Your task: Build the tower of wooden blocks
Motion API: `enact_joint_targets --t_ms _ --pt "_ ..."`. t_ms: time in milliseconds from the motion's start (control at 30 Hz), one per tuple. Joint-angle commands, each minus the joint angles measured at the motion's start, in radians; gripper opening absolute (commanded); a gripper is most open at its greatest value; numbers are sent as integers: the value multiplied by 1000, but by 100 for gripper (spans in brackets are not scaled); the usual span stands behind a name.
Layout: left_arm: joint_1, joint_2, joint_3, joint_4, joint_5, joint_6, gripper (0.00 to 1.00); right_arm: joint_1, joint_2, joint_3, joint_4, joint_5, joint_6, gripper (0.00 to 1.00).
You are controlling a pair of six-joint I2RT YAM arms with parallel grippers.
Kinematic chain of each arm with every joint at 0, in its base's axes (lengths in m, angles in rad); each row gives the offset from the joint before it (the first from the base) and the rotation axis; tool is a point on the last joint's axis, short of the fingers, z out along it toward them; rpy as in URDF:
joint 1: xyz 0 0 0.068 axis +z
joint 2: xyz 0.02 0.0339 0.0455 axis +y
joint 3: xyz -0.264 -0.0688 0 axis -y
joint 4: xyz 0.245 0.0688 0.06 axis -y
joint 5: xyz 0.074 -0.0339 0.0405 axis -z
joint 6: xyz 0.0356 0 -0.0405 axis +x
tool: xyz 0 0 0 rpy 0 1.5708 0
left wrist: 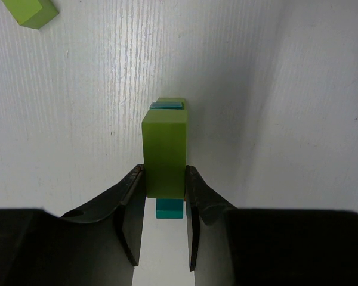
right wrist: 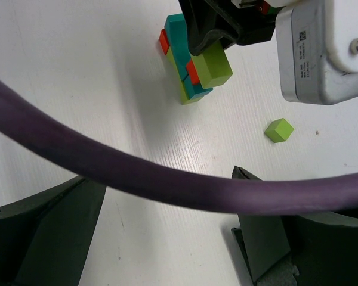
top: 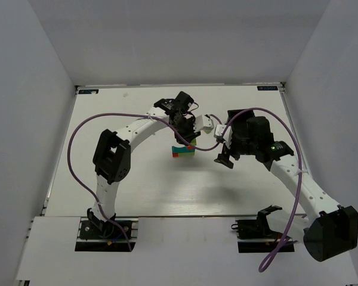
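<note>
Left wrist: left jaws clamp lime block (left wrist: 164,152); right wrist reveals red blocks (right wrist: 193,70).

The wood block tower (top: 183,151), small teal, red, orange and lime blocks, stands mid-way across the table (top: 137,190), a lime block (left wrist: 164,152) against it.

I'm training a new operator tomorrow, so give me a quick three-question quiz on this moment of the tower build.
1. True or false: the right gripper is gripping something.
2. What colour is the block between the left gripper's fingers? A red, B lime green, C orange.
3. Fill in: apart from the tower, one loose green ____ lies on the table.

Key: 1 false, its fingers stand wide open with nothing between them. 2 B. 3 cube.
</note>
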Motion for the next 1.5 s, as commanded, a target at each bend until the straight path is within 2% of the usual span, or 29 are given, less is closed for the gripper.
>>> enact_joint_targets --t_ms 0,733,1100,1467 --pt "-5 2 39 -5 34 1 8 -4 3 -11 -5 -24 -7 90" --pt "-5 -7 30 -5 15 1 15 -2 11 -7 -13 -25 -12 90" --pt "-5 -16 21 -5 -3 -8 31 -4 14 -5 -13 -25 -10 90" --pt "-14 -16 21 4 -12 -8 42 -4 15 -5 -16 -24 -10 90"
